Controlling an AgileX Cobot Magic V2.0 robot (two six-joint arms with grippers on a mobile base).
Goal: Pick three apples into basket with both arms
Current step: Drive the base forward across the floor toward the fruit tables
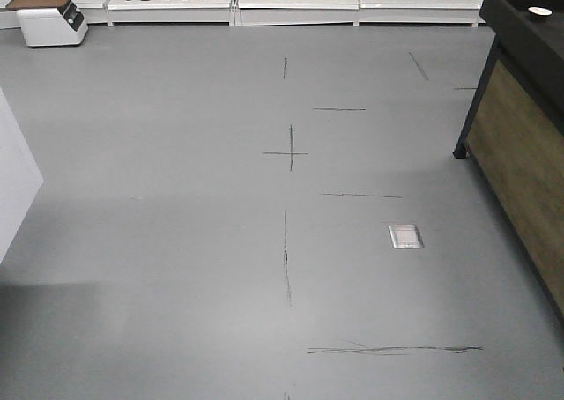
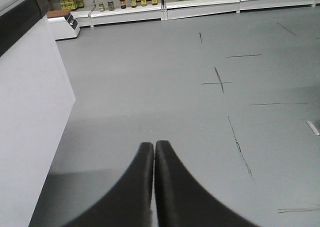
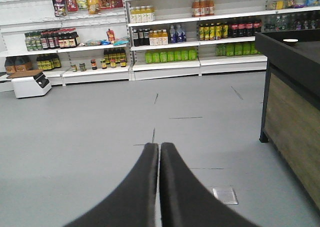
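Since no apples or basket show in any view, only grey floor (image 1: 176, 241) with a dark counter (image 1: 520, 144) at three o'clock, driving to search could clip that counter; the left gripper (image 2: 154, 148) and right gripper (image 3: 159, 148) are pressed closed, empty.

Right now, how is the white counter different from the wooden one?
The white counter has plain white sides; the wooden counter has brown wood-look panels in a black frame. The white counter sits left of the left claw; the wooden counter sits right of the right claw. Both have black tops.
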